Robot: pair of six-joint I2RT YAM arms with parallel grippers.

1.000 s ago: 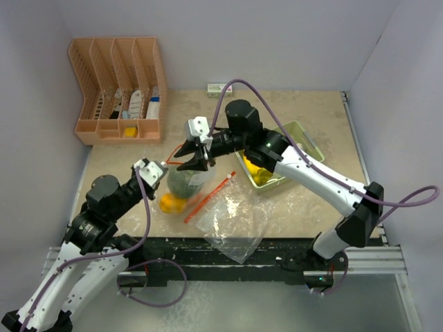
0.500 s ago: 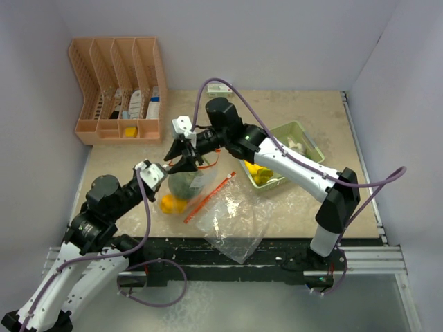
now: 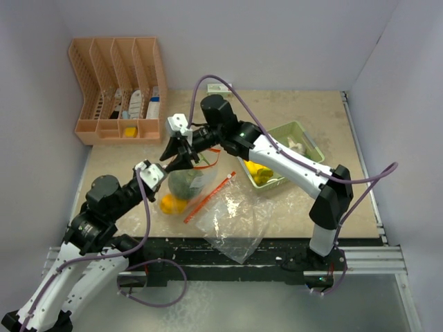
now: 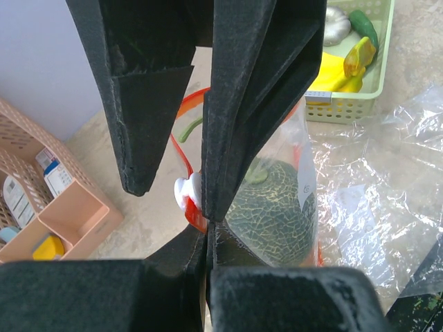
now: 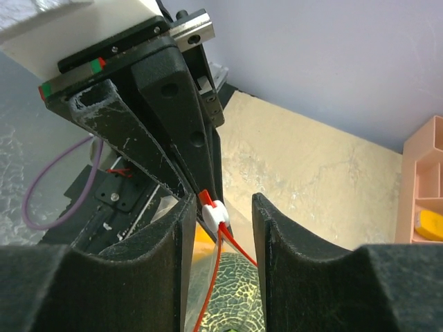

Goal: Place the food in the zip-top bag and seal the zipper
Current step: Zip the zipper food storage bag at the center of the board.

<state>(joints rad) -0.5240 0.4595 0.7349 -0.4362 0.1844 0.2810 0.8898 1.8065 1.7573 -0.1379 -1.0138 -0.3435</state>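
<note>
The left gripper [image 4: 208,238] is nearest, its fingers pressed fully together on the red zipper [image 4: 196,220] at the mouth of the zip-top bag [image 3: 201,173], just below the white slider [image 5: 217,213]; it holds that corner of the bag up off the table [image 3: 304,111]. The bag hangs from this pinch with a netted green melon [image 4: 270,211] inside it; an orange piece [image 3: 171,203] sits at the bag's near end (whether inside the plastic or beneath it I cannot tell).

The right gripper [image 5: 223,204] reaches across from the far side and meets the left one tip to tip; its fingers stand apart, one on each side of the slider, and they grip nothing; in the left wrist view one finger touches the slider and the other stands off it.

To the right of the filled bag lies a second bag [image 3: 235,221], flat and clear on the table, its own red strip [image 3: 208,197] running diagonally beside the first bag.

Further right sits the pale green tray [image 4: 339,107]; in it are the yellow bananas [image 3: 257,173], a yellow-orange piece [image 4: 358,57], a green piece [image 4: 363,24] and a white bulb [image 4: 336,24], well apart from the bag.

Furthest, at the left back corner, stands a pink slotted organiser [image 3: 118,90] with small items in its compartments.
</note>
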